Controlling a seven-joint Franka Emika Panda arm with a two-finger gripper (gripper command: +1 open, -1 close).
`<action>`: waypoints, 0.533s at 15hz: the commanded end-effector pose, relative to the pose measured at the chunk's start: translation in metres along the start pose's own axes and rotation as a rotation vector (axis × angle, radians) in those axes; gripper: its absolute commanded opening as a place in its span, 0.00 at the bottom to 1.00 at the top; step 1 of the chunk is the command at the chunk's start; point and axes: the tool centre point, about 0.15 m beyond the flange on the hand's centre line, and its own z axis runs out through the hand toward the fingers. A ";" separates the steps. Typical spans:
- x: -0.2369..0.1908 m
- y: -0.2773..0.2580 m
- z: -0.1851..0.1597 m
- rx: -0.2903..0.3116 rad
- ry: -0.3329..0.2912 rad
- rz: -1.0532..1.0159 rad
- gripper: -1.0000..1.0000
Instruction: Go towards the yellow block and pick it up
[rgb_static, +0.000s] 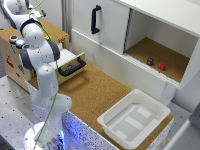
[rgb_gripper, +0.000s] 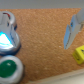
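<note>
The yellow block (rgb_gripper: 79, 53) is tiny and lies on the cork surface, just beyond my one clearly shown finger (rgb_gripper: 72, 30) in the wrist view. My gripper (rgb_gripper: 40, 29) hovers over the cork with its jaws wide apart and nothing between them. The block lies outside the jaws, to the side of that finger. In the exterior view my hand (rgb_static: 19, 14) is over the wooden side cabinet (rgb_static: 57, 34) at the exterior view's left. The block can be made out there.
A green button (rgb_gripper: 10, 67) and a lit blue-white button (rgb_gripper: 6, 40) sit near the other finger. An open drawer (rgb_static: 70, 64), a white tray (rgb_static: 135, 117), and a cupboard compartment holding a small red block (rgb_static: 161, 66) and a small dark object (rgb_static: 150, 61) are in the exterior view.
</note>
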 end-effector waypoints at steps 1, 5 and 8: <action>-0.027 0.067 0.028 0.027 0.064 -0.108 1.00; -0.017 0.094 0.043 0.028 0.064 -0.206 1.00; 0.001 0.111 0.056 0.033 0.063 -0.269 1.00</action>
